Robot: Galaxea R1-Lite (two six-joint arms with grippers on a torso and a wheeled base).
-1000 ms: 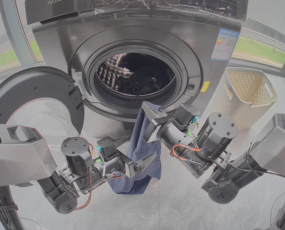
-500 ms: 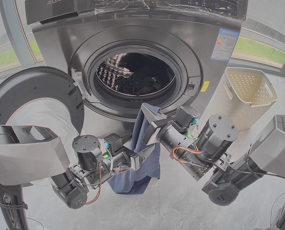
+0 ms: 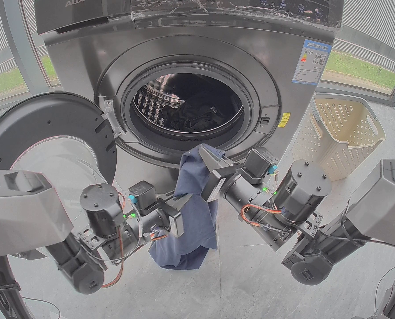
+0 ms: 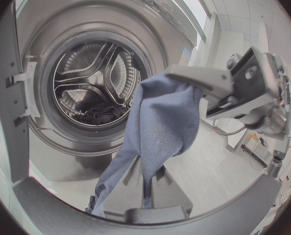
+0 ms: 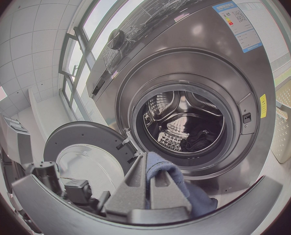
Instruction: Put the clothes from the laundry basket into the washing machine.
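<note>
Right tool [image 3: 205, 152]: clenched on the top fold of the blue garment [image 3: 193, 231], just below the drum opening's lower rim.
Left tool [image 3: 185, 199]: clamped on the same garment, lower than the right tool and to its left.
Blue garment: hangs between and beneath both tools, in front of the washing machine [image 3: 268, 63].
Drum [image 3: 153, 105]: ahead of both tools, with dark clothes [image 3: 197, 114] inside.
Door [image 3: 42, 116]: swung open, left of the left tool.
Laundry basket [image 3: 343, 129]: right of the right tool, beside the machine.
</note>
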